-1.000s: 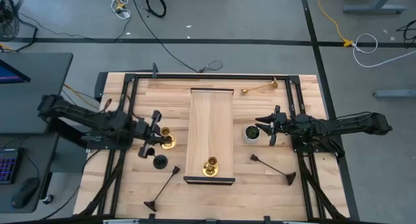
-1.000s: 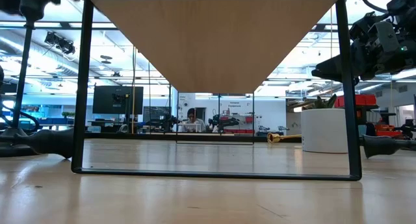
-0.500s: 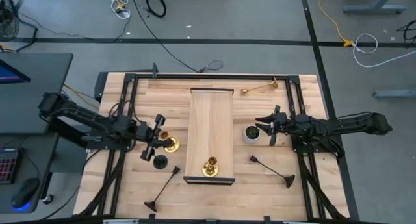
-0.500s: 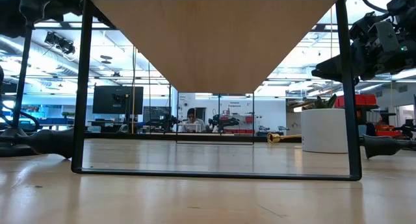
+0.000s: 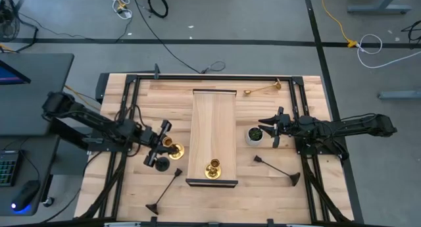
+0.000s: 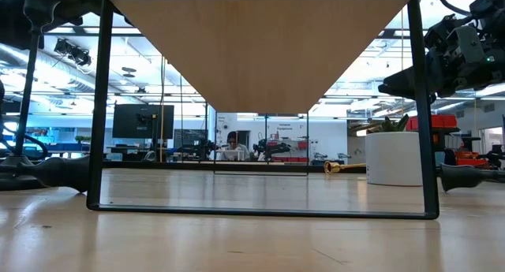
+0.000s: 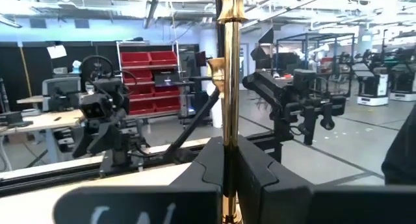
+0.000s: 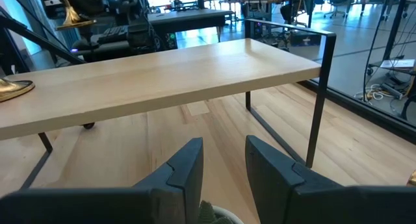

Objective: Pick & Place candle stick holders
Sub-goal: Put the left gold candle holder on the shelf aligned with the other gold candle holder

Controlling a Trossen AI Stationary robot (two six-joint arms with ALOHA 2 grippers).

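My left gripper (image 5: pixel 162 143) is shut on a brass-gold candle stick holder (image 5: pixel 172 150), just left of the raised wooden shelf (image 5: pixel 212 122). In the left wrist view its stem (image 7: pixel 227 68) stands upright between my fingers. A second brass holder (image 5: pixel 213 168) stands on the shelf's near end, and a third (image 5: pixel 263 90) lies at the far edge. A black holder (image 5: pixel 161 164) stands on its base under my left gripper. Two more black holders lie on the table, one near left (image 5: pixel 164 191) and one right (image 5: pixel 276 171). My right gripper (image 5: pixel 272 129) is open and empty beside the white plant pot (image 5: pixel 254 135). My left gripper pinches the brass holder's thin stem (image 7: pixel 227 143) between its two fingers (image 7: pixel 209 169). The fingers come level from the table's left and lie across the stem. The holder stays upright with its round base (image 5: pixel 173 151) below the fingers. Whether the base is clear of the table I cannot tell.
The shelf's black frame legs (image 6: pixel 101 106) stand on the table between the two arms. The pot shows at the right in the low view (image 6: pixel 397 158). Bare wood lies on the near right of the table (image 5: pixel 263 194).
My left gripper has carried the brass holder toward the table's right and near edges, closer to the shelf and over the standing black holder. The brass holder has stayed upright.
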